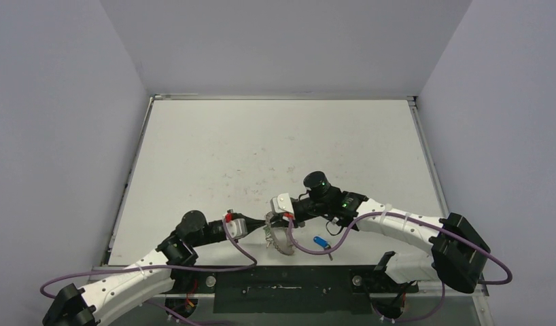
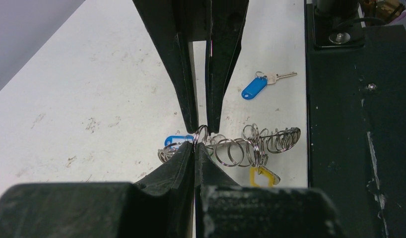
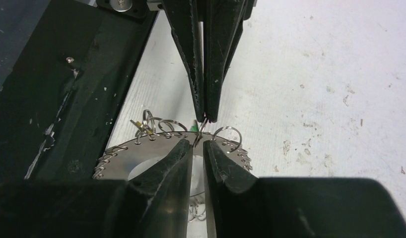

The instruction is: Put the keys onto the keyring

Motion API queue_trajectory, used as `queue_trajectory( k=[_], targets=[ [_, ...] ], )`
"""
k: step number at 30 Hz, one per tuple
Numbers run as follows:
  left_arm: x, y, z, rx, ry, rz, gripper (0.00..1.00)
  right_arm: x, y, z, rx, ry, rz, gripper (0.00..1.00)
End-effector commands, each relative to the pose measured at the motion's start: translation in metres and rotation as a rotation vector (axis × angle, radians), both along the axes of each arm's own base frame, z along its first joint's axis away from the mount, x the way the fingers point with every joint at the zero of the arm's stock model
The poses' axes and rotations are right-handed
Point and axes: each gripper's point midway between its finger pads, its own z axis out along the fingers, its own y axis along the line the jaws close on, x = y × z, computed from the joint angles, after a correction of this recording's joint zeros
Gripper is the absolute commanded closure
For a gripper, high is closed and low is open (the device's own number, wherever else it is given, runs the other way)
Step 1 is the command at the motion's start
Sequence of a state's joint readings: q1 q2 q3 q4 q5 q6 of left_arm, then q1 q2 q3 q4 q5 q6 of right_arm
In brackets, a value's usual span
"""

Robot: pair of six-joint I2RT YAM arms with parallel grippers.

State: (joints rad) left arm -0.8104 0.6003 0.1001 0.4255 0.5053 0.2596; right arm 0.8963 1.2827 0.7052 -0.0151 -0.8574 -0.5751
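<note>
Left end effector [image 2: 195, 148] is clamped on one wire loop of the keyring [image 2: 240, 148], which sits by the near edge of the surface [image 2: 92, 99]. Right end effector [image 3: 198, 145] stands narrowly apart at the same loop. Likely fault: the thin loop slips from the pinch and the keyring drops. One blue-tagged key [image 2: 254, 88] lies unattached nearby.

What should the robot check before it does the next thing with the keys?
1. Left gripper shut on a keyring loop: ok.
2. Right gripper gripping that loop: cannot tell; its jaws show a slim gap.
3. Blue-tagged key on the ring: not ok; it lies loose on the table.
4. Yellow tag attached to the ring: cannot tell.
5. Loop pried open: cannot tell, too small.
</note>
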Motion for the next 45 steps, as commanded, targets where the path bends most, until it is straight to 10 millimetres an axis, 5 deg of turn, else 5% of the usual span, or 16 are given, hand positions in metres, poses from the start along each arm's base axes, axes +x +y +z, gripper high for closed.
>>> queue_trajectory(
  k=[1,5,15,22,23,28,31,38,45],
  targets=[
    [0.004,-0.005,0.044,-0.089,-0.017,0.015,1.0,0.016,0.01,0.035,0.099,-0.078,-0.05,0.8],
    [0.008,-0.006,0.04,-0.073,0.023,0.037,1.0,0.019,0.01,0.038,0.121,-0.073,-0.083,0.71],
    [0.022,0.0,0.031,-0.06,0.17,0.162,0.97,0.027,0.006,0.032,0.102,-0.089,-0.163,0.66],
    [0.041,0.021,0.021,-0.139,0.436,0.421,0.63,0.054,-0.008,0.05,0.129,-0.161,-0.349,0.03],
    [0.045,0.025,0.022,-0.161,0.486,0.466,0.58,0.058,-0.009,0.051,0.13,-0.159,-0.374,0.0],
    [0.065,0.054,0.009,-0.203,0.733,0.792,0.33,0.082,-0.008,0.066,0.166,-0.005,-0.563,0.0],
    [0.069,0.062,0.007,-0.156,0.803,0.898,0.26,0.093,-0.005,0.064,0.126,0.12,-0.64,0.0],
    [0.066,0.064,-0.014,0.008,0.944,0.946,0.15,0.086,0.005,0.043,0.11,0.346,-0.522,0.0],
    [0.064,0.082,-0.039,-0.046,1.195,0.967,0.13,0.081,0.0,0.037,0.122,0.347,-0.502,0.0]
  ],
)
